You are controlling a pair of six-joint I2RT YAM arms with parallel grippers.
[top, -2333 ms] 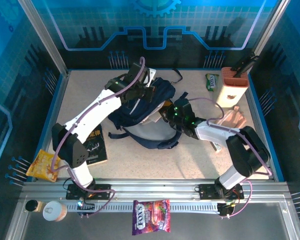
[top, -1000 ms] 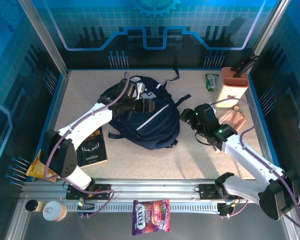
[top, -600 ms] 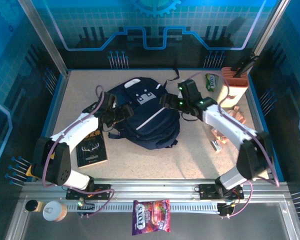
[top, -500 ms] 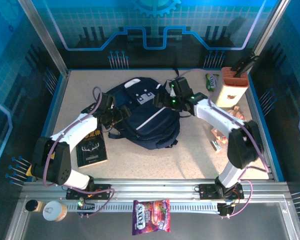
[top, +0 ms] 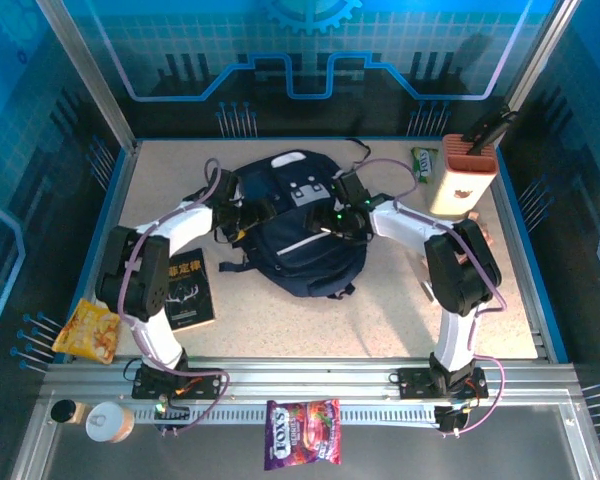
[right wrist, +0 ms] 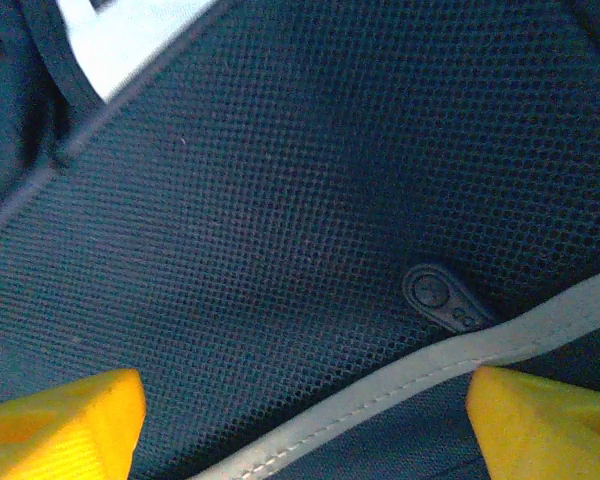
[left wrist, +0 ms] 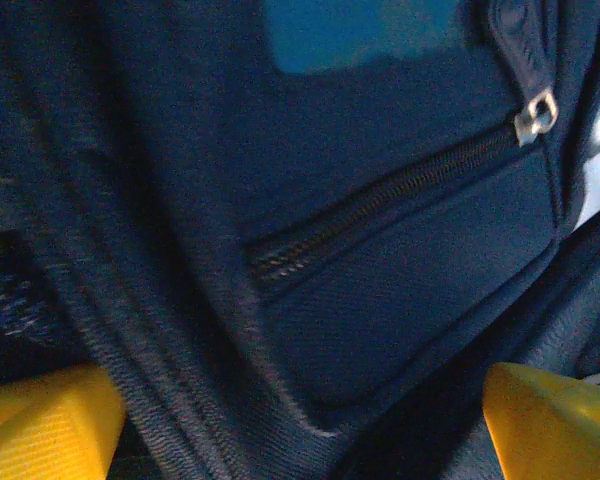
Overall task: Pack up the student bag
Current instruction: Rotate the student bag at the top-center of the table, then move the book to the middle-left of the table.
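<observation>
table (top: pixel 400 310): pale speckled top with blue edging; it carries the bag and the loose items.
student bag (top: pixel 302 262): dark navy, lying flat near the middle of the table, toward the far side. Pale grey patches face up at its far end, a thin white stripe crosses it, and black straps trail off to the left.
left hand (top: pixel 252 214): at the bag's left flank, released. Its yellow fingers (left wrist: pixel 40 425) stand wide apart with nothing pinched, and the navy fabric with a closed zip (left wrist: pixel 380 205) lies just beyond them.
right hand (top: pixel 330 222): over the bag's right half, also released. Its yellow fingers (right wrist: pixel 60 425) are spread wide above a mesh panel (right wrist: pixel 280 200) edged by grey trim (right wrist: pixel 430 365).
box (top: pixel 465 178): tan with a reddish top, upright at the far right corner.
book (top: pixel 185 290): black cover, flat on the table left of the bag.
sweets bag (top: pixel 302 435): purple, on the metal ledge in front of the arm bases.
snack packet (top: pixel 90 332): yellow, at the near left edge.
can (top: pixel 108 422): on the ledge at the left.
green packet (top: pixel 424 162): just left of the box.
</observation>
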